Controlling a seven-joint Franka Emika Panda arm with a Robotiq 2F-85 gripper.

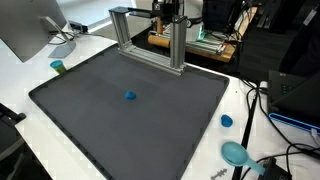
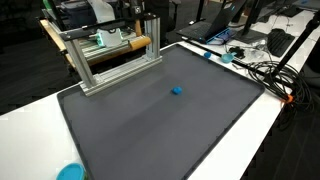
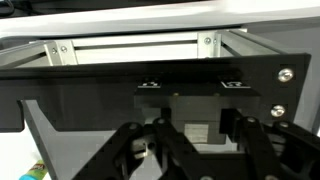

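My gripper [image 1: 167, 12] hangs high at the back of the table, just behind the top bar of an aluminium frame [image 1: 150, 40]. In the other exterior view the gripper [image 2: 134, 7] is a dark shape behind that frame [image 2: 110, 55]. The wrist view shows the gripper [image 3: 197, 130] with its dark linkages rising from the bottom edge, facing a black panel [image 3: 90, 85] and the frame's pale bars [image 3: 130, 45]. Whether anything sits between the fingers is too dark to tell. A small blue block [image 1: 130, 96] [image 2: 176, 90] lies alone on the dark mat [image 1: 90, 120], far from the gripper.
A wooden stand [image 1: 195, 45] with equipment sits behind the frame. A blue lump and a teal scoop rest on the white table beside cables [image 1: 262, 110]. A green item [image 1: 58, 67] and a monitor [image 1: 25, 30] stand at the opposite corner.
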